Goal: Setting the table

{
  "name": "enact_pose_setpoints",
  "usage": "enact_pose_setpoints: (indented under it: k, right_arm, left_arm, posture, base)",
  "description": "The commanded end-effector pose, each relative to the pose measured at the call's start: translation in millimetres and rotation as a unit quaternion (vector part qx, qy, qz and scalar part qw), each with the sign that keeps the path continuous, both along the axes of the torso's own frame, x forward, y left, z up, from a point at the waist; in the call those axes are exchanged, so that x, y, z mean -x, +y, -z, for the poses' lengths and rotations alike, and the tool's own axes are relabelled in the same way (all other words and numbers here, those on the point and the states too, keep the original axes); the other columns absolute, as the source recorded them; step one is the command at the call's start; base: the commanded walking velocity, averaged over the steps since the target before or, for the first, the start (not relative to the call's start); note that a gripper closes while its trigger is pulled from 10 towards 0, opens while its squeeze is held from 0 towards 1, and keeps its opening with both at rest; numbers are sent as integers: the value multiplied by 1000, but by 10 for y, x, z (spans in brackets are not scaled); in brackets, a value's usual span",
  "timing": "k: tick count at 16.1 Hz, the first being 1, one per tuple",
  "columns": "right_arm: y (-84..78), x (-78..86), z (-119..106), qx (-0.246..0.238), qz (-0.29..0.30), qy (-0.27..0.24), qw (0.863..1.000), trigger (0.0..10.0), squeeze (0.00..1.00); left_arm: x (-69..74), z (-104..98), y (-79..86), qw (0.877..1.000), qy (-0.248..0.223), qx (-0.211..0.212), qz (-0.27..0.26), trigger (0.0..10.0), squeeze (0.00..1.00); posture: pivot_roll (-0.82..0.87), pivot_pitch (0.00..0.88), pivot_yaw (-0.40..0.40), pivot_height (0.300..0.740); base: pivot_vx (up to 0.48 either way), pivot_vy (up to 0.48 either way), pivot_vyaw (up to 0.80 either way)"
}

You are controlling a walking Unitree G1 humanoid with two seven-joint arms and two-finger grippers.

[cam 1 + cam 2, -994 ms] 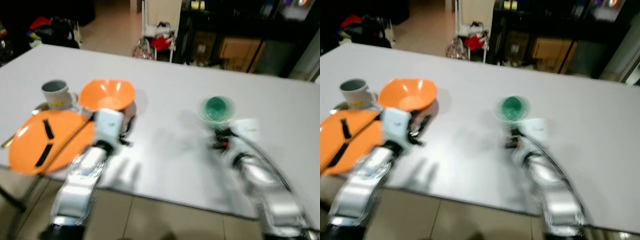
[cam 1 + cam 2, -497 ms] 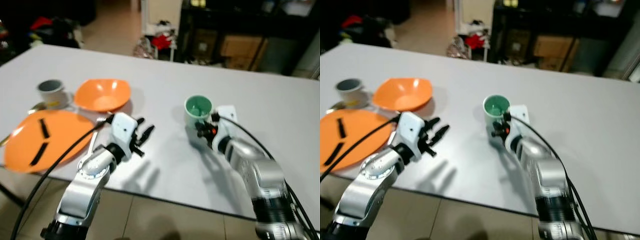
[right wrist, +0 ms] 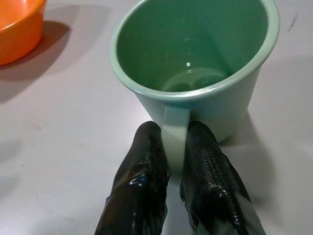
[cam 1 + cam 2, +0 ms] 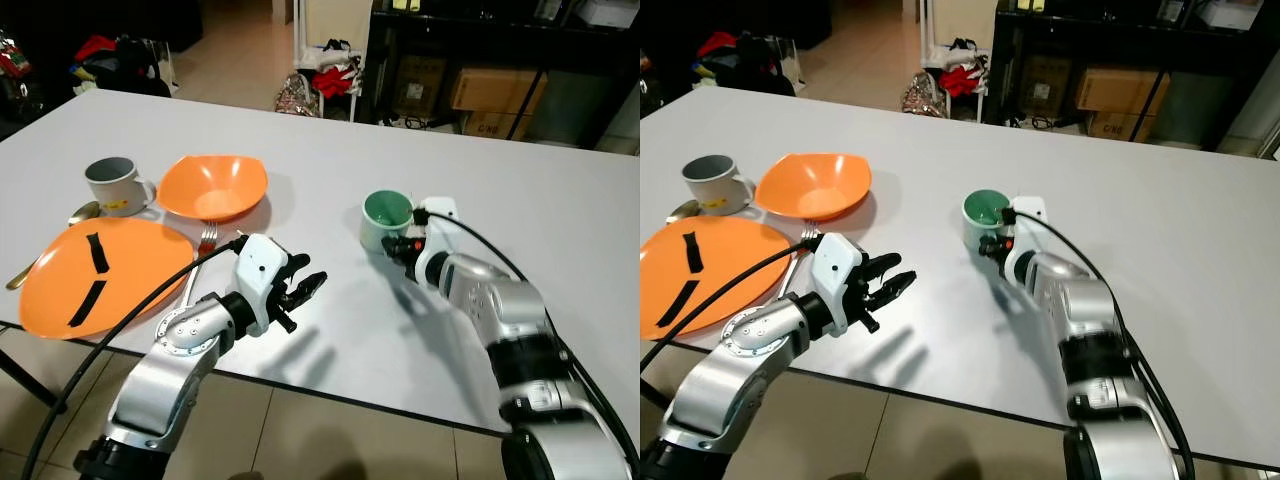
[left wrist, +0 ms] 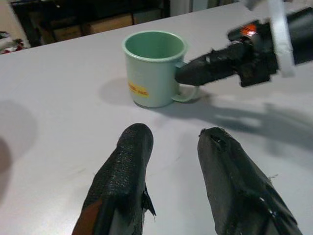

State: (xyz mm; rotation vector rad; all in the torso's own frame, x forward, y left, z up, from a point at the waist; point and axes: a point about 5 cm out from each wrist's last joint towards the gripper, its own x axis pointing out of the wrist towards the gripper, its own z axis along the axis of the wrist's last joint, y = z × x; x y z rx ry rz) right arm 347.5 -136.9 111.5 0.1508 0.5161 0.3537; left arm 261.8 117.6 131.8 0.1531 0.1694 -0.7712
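Note:
A pale green mug (image 3: 195, 63) stands upright on the white table (image 4: 330, 160), right of centre. My right gripper (image 3: 174, 147) is shut on its handle from the near side, also seen beside the mug (image 4: 385, 218). My left gripper (image 4: 305, 290) hovers open over bare table near the front edge, left of the mug, with nothing between its fingers (image 5: 132, 152). An orange plate (image 4: 130, 270) with two black strips on it lies at the left. Behind it are an orange bowl (image 4: 213, 187) and a grey mug (image 4: 112, 183). A fork (image 4: 205, 243) lies between the plate and my left arm.
A spoon (image 4: 80, 213) lies left of the plate by the grey mug. The table's front edge (image 4: 350, 385) runs just under both forearms. Dark shelving with cardboard boxes (image 4: 495, 90) and floor clutter (image 4: 325, 80) stand beyond the far edge.
The green mug has moved left toward the bowl and down onto the table with my right gripper on its handle. My left gripper has moved right, off the plate and bowl area, over bare table.

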Motion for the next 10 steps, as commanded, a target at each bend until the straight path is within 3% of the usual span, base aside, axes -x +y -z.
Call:
enact_pose_setpoints:
  k: [1, 4, 5, 6, 7, 10]
  right_arm:
    - [-30, -24, -9, -5, 4, 2, 1000, 10000, 0]
    - [-34, -37, 6, -6, 7, 15, 1000, 10000, 4]
    - [-30, -40, -9, -12, 6, 16, 1000, 10000, 247]
    - [-28, -41, -33, -17, 5, 16, 1000, 10000, 659]
    - [-29, -43, -70, -21, 5, 14, 1000, 10000, 976]
    - [-44, -27, -200, -34, 2, 7, 999, 10000, 1000]
  left_arm:
    - [-4, -64, -39, 1000, -6, 1, 15, 10000, 0]
    - [-2, -68, -39, 1000, -4, 0, 19, 10000, 0]
    - [-1, -69, -39, 1000, -3, -1, 20, 10000, 0]
    - [0, -70, -38, 1000, -3, -1, 21, 10000, 0]
    - [-2, -73, -38, 1000, -3, -1, 21, 10000, 0]
    - [-11, -84, -33, 1000, -6, -1, 21, 10000, 0]
  posture:
    - [77, 0, 4, 740]
    - [78, 0, 4, 740]
    - [78, 0, 4, 740]
    - [75, 0, 5, 740]
    - [75, 0, 5, 740]
    - [75, 0, 3, 740]
  base:
    - [0, 0, 0]
    - [0, 0, 0]
    - [0, 0, 0]
    - [0, 0, 0]
    - [0, 0, 0]
    - [0, 0, 0]
